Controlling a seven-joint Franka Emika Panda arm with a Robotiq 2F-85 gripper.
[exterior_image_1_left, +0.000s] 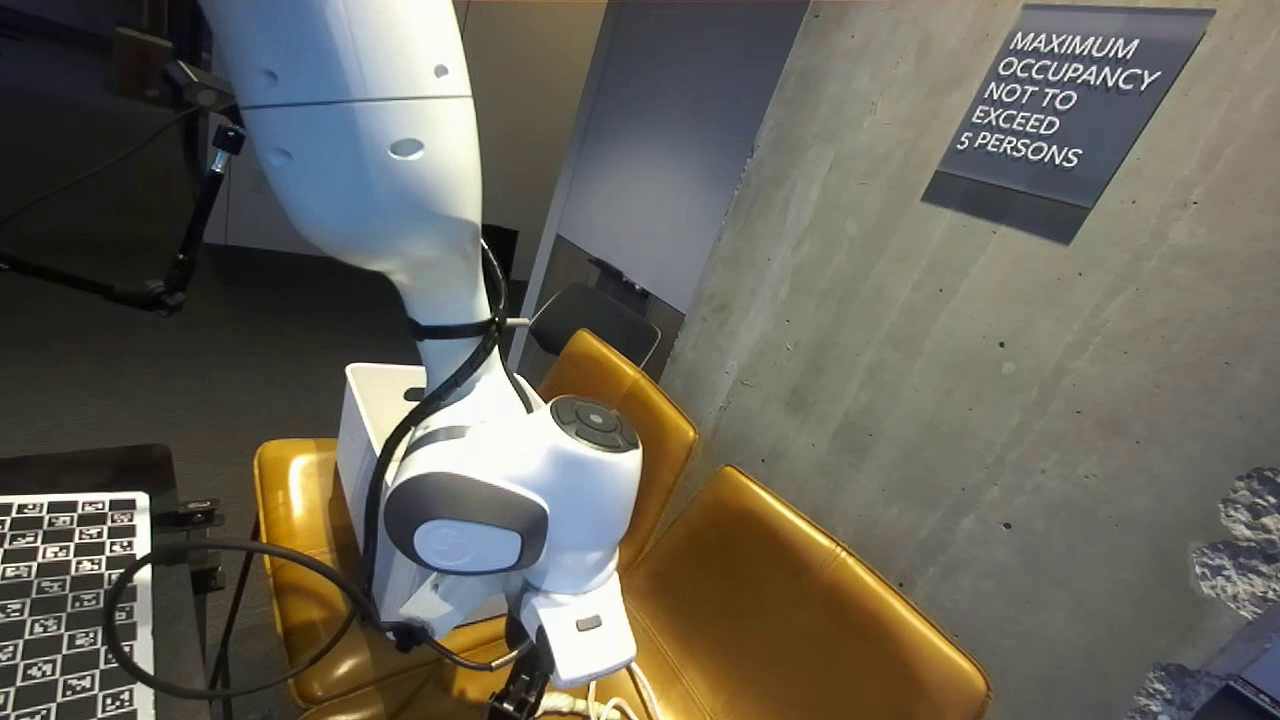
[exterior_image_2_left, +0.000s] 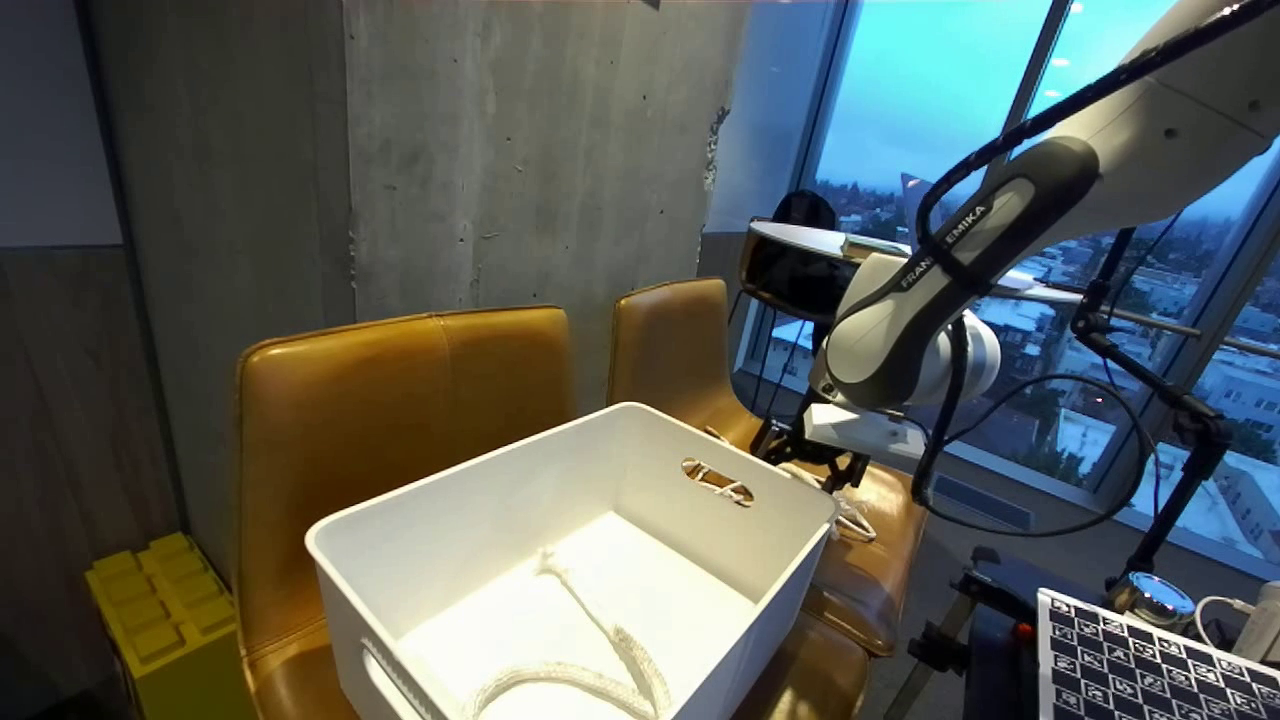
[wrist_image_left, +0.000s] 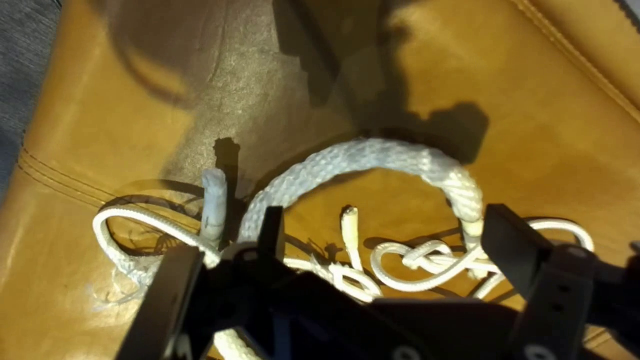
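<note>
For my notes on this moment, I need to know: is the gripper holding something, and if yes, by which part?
Nothing is held: the gripper is open, its jaws wide apart, and the thick rope lies on the seat.

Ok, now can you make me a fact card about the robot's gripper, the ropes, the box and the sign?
Who: gripper, open, fingers apart
Closest to it: thick pale rope, bent in an arch; touching or not, I can't tell
Also there: thin white cord, looped and knotted
Underneath: tan chair seat
Nearby: white box, standing on a neighbouring chair
Inside that: white rope
To read: dark sign on the concrete wall, maximum 5 persons
</note>
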